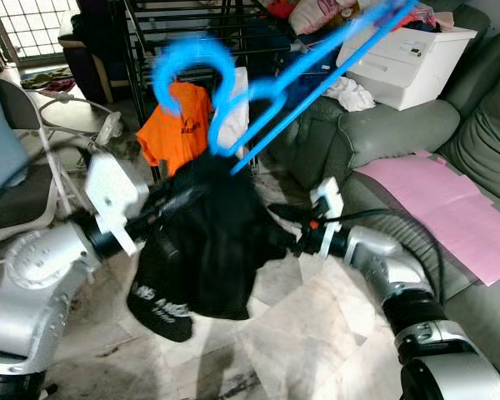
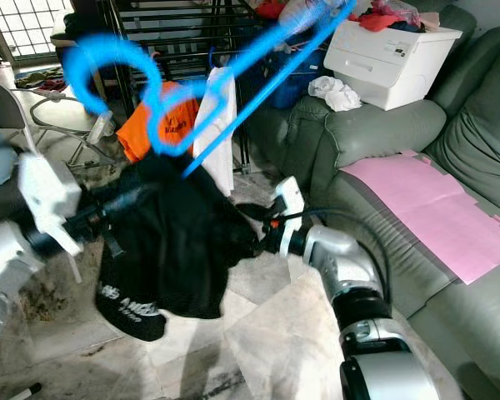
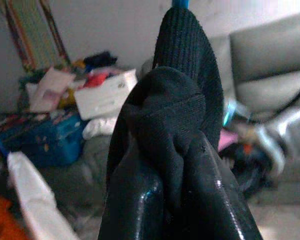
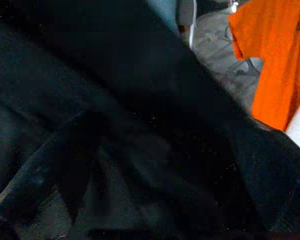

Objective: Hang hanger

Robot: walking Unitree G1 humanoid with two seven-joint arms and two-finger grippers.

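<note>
A blue plastic hanger (image 1: 258, 92), blurred by motion, tilts up toward the back right with its hook (image 1: 187, 62) on the left. A black T-shirt (image 1: 208, 250) with white print hangs bunched below it. My left gripper (image 1: 179, 200) reaches in from the left. In the left wrist view its fingers (image 3: 140, 200) are shut on the shirt's ribbed collar (image 3: 182, 75), with a bit of blue hanger above. My right gripper (image 1: 283, 237) pushes into the shirt's right side, its fingers open at the cloth's edge. The right wrist view is dark with black fabric (image 4: 115, 125).
A black drying rack (image 1: 192, 33) stands behind, with an orange shirt (image 1: 179, 125) and a white garment (image 1: 237, 108) hanging on it. A grey-green sofa (image 1: 400, 125) on the right carries a pink sheet (image 1: 450, 208) and a white box (image 1: 408, 54). A folding chair (image 1: 17, 167) stands at left.
</note>
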